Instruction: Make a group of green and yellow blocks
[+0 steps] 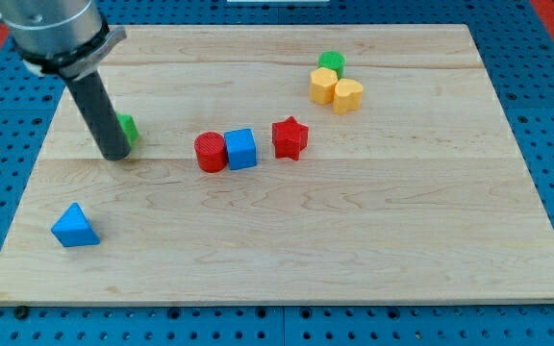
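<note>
My tip (116,154) rests on the board at the view's left, touching or right beside a green block (127,128) that the rod partly hides. At the view's upper right, a green round block (331,63) sits against a yellow hexagon-like block (323,86) and a yellow heart-like block (348,95); these three touch as a cluster. The hidden green block lies far to the left of that cluster.
A red cylinder (210,152), a blue cube (241,149) and a red star (289,137) stand in a row mid-board. A blue triangle (74,227) lies at the lower left. The wooden board (277,259) sits on a blue perforated surface.
</note>
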Robot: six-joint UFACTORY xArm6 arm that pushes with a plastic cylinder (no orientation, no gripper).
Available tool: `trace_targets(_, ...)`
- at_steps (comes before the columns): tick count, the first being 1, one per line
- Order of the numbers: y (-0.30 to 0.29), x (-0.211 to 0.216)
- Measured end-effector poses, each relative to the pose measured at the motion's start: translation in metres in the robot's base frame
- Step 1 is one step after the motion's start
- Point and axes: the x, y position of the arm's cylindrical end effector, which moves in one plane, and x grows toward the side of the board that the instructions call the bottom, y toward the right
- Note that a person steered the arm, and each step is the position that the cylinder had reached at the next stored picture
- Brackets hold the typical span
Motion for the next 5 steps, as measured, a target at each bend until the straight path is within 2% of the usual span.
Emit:
trace_targets(2, -0.057, -0.019)
trace_targets(3, -0.014, -0.052)
trace_targets(5, 0.114, -0.045)
